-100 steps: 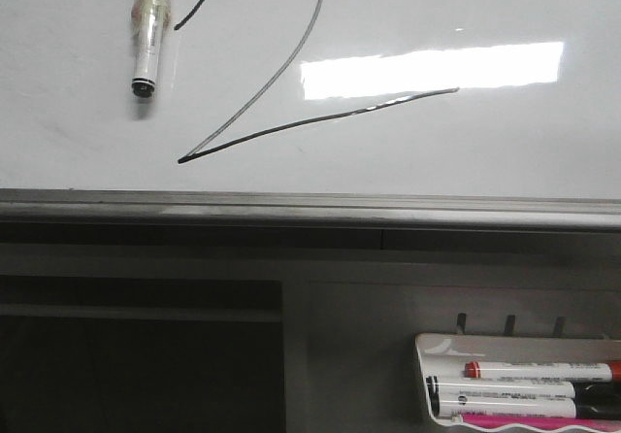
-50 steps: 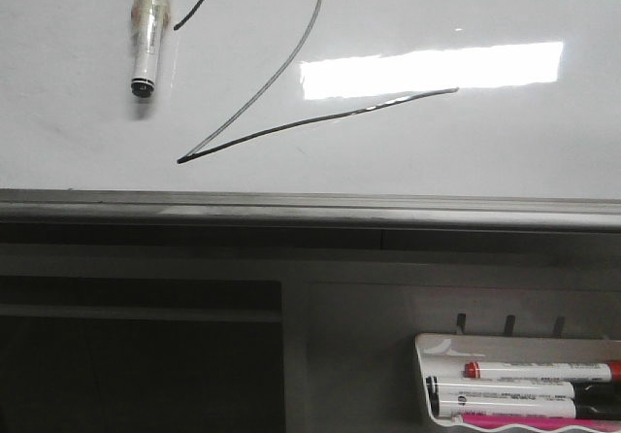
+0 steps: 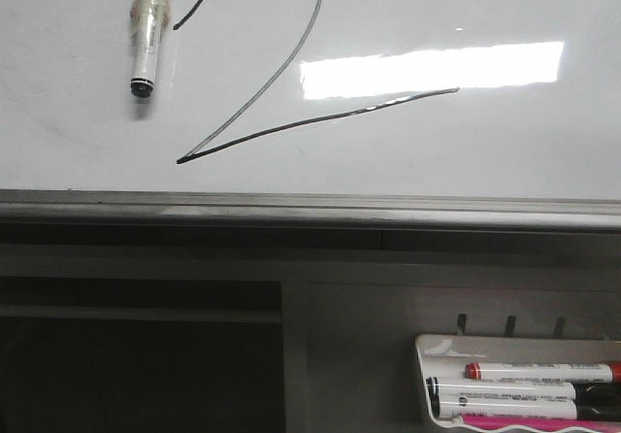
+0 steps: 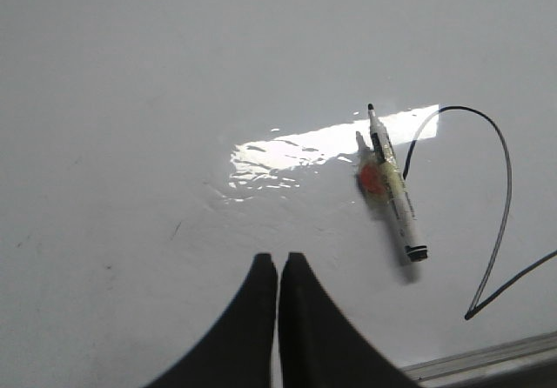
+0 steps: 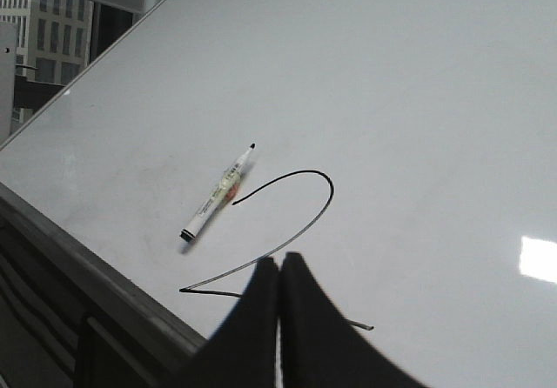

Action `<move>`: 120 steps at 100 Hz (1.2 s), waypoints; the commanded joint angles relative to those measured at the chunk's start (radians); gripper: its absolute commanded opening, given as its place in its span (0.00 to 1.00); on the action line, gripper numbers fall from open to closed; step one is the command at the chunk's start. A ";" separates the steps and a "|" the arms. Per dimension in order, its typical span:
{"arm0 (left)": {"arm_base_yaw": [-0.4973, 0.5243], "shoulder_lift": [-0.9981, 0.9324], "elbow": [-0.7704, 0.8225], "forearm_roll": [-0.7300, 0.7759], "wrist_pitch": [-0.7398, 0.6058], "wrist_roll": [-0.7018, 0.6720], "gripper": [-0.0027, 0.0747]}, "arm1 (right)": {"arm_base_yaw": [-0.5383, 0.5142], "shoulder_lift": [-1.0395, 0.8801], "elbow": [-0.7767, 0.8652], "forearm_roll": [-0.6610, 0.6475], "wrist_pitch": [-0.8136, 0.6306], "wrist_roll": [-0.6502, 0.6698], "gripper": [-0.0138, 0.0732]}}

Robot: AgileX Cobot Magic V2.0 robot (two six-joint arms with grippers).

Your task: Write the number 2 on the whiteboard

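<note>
A: Start nearest. What sits below the board?

B: A small white marker tray (image 3: 423, 375) at the lower right of the front view, holding a red-capped marker (image 3: 539, 370), two black-capped markers (image 3: 505, 391) and a pink one (image 3: 529, 420) along its front lip. Above it runs the grey edge rail (image 3: 310, 210) of the whiteboard (image 3: 485, 151).

A: And the digit?

B: The number 2 (image 3: 291, 64) is drawn in thin black line on the near left part of the glossy whiteboard, just above the rail. Its curved top loops right, a long diagonal drops to a sharp corner at lower left, and the slanted base stroke rises right into the bright rectangular light reflection (image 3: 432, 69). The diagonal looks paler than the base.

A: Anything beside it?

B: A white-barrelled marker (image 3: 147, 35) lies on the board just left of the digit's starting tip, writing tip pointing away, with a clear band and an orange-red patch around its middle.

A: The grippers?

B: The left gripper (image 4: 278, 262) has its jaws pressed together, holding nothing, above bare board near the marker. The right gripper (image 5: 278, 262) is likewise closed and empty, over the base stroke.

A: Any change from a second ago?

B: None in the front view; marker, digit and tray sit exactly where they were.
</note>
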 commanded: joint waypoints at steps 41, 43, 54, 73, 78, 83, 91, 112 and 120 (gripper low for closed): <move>0.279 0.013 0.026 1.683 0.289 -1.845 0.01 | -0.007 0.010 -0.027 0.001 -0.074 0.001 0.08; 0.293 0.005 0.041 1.685 0.287 -1.858 0.01 | -0.007 0.010 -0.027 0.001 -0.074 0.001 0.08; 0.313 -0.058 0.097 1.691 0.258 -1.878 0.01 | -0.007 0.010 -0.027 0.001 -0.074 0.001 0.08; 0.297 -0.094 0.154 1.722 0.261 -1.976 0.01 | -0.007 0.010 -0.027 0.001 -0.074 0.001 0.08; 0.281 -0.094 0.154 1.723 0.259 -1.976 0.01 | -0.007 0.010 -0.027 0.001 -0.074 0.001 0.08; 0.262 -0.094 0.154 1.730 0.254 -1.976 0.01 | -0.007 0.010 -0.027 0.001 -0.074 0.001 0.08; 0.212 -0.094 0.154 1.731 0.254 -1.976 0.01 | -0.007 0.010 -0.027 0.001 -0.074 0.001 0.08; 0.079 -0.094 0.154 1.729 0.252 -1.976 0.01 | -0.007 0.010 -0.027 0.001 -0.074 0.001 0.08; 0.075 -0.094 0.154 1.722 0.252 -1.976 0.01 | -0.007 0.010 -0.027 0.001 -0.074 0.001 0.08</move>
